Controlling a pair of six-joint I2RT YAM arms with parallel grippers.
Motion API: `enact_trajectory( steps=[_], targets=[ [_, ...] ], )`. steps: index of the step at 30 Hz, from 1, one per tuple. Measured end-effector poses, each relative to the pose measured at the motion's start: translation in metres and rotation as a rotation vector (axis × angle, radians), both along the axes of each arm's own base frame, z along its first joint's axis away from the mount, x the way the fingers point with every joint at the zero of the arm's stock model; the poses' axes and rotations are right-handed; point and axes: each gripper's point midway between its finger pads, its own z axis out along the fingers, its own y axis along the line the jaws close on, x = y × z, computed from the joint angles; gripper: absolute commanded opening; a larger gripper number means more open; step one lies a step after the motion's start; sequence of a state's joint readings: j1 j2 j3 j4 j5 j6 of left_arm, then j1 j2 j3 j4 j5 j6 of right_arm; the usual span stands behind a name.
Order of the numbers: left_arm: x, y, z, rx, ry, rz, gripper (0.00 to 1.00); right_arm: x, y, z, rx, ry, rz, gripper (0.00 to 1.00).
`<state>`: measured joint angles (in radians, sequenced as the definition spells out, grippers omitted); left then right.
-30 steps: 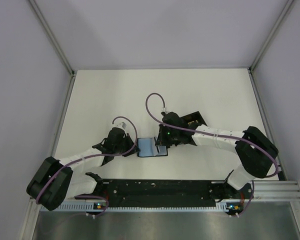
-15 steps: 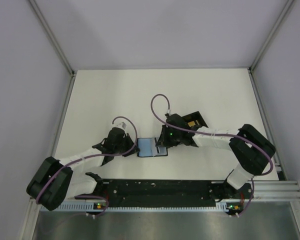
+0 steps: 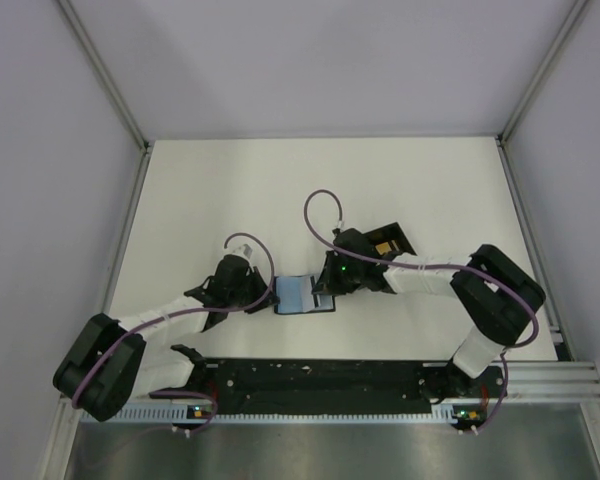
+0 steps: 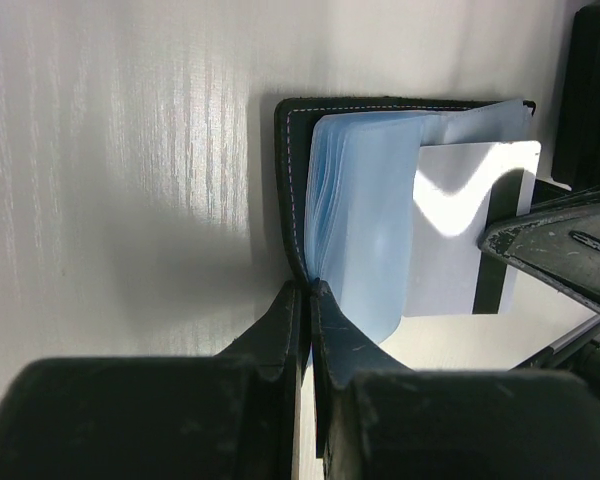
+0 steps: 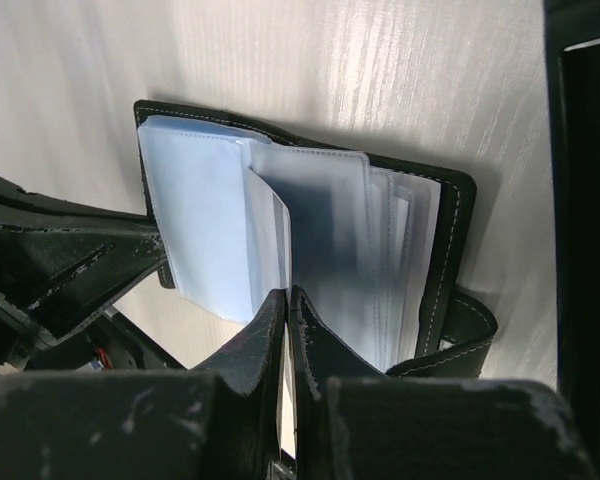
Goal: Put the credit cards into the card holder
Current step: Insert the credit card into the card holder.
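White bench (image 3: 230, 190) carries an open black stitched card holder with clear blue sleeves (image 3: 302, 294) at its centre. Left jaws pinch its left edge; right jaws clamp a white card (image 4: 470, 240) partly under a sleeve.

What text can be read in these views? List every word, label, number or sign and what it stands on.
No text can be read in any view.
card holder: no print shows on its black cover or clear blue pockets.
white card: the face in view is blank.
open black box: its gold patch is too small to read.
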<state>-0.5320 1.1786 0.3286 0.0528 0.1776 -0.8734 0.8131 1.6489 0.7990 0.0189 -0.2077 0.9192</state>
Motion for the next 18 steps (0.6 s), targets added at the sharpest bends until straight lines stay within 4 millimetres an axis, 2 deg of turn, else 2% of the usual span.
enact_trajectory(
  steps=[3, 5, 6, 8, 10, 18],
  targets=[
    [0.0, 0.0, 0.0, 0.0, 0.0, -0.001, 0.08, 0.001, -0.001, -0.004, -0.003, 0.015, -0.007, 0.0],
    [0.0, 0.0, 0.0, 0.0, 0.001, -0.001, 0.2, 0.001, 0.0, -0.008, -0.004, 0.023, -0.009, 0.0],
    [0.0, 0.0, 0.0, 0.002, -0.001, -0.002, 0.21, 0.001, 0.001, -0.009, 0.0, 0.028, -0.008, 0.0],
    [-0.001, 0.001, 0.0, 0.01, 0.003, -0.004, 0.08, 0.001, 0.003, -0.011, 0.007, 0.037, -0.006, 0.0],
    [-0.001, 0.002, 0.0, 0.022, 0.008, -0.007, 0.01, 0.003, 0.006, -0.012, 0.013, 0.041, -0.003, 0.0],
    [-0.001, 0.006, 0.001, 0.066, -0.004, -0.042, 0.0, 0.009, 0.016, -0.011, 0.03, 0.043, 0.001, 0.0]
  ],
)
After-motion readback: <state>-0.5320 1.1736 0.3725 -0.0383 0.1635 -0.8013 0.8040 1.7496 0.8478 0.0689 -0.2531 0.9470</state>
